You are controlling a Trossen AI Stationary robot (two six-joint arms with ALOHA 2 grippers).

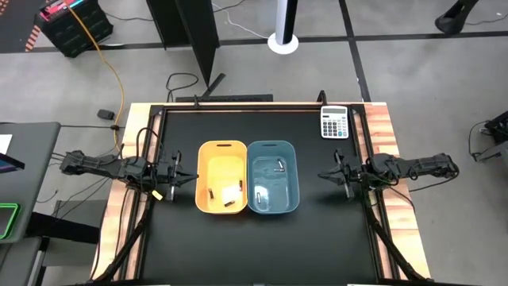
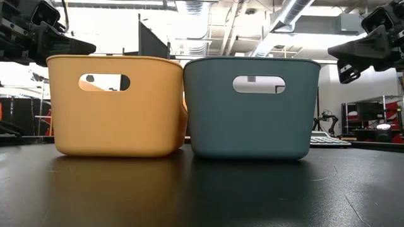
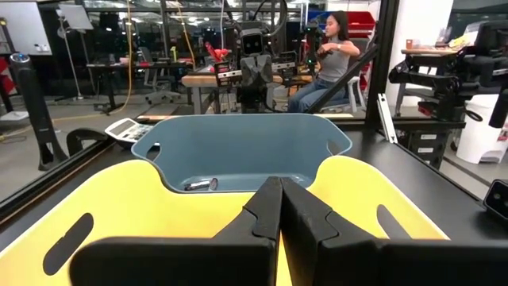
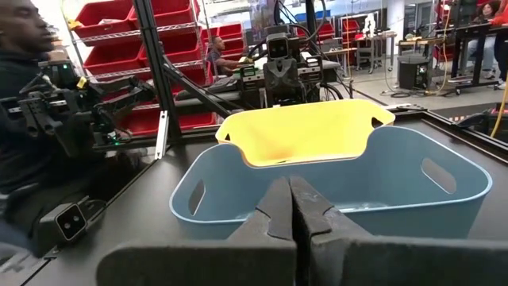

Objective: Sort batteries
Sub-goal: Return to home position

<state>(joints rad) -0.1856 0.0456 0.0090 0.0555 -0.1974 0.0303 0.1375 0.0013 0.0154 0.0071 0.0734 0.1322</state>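
A yellow bin (image 1: pixel 221 151) and a blue bin (image 1: pixel 273 151) stand side by side mid-table. Dark batteries (image 1: pixel 212 194) lie on the yellow bin's floor near a pale piece (image 1: pixel 230 191). Silvery batteries (image 1: pixel 279 168) rest on the blue bin's floor, one showing in the left wrist view (image 3: pixel 198 185). My left gripper (image 1: pixel 193 177) (image 3: pixel 281 184) hovers shut just left of the yellow bin. My right gripper (image 1: pixel 321 175) (image 4: pixel 290 184) hovers shut to the right of the blue bin. In the low view both stand at about the height of the bins' rims.
A grey-white calculator (image 1: pixel 335 122) lies at the table's far right corner. Black tabletop runs in front of and behind the bins, with wooden strips (image 1: pixel 389 135) along the sides. People sit at other benches in the room beyond the table.
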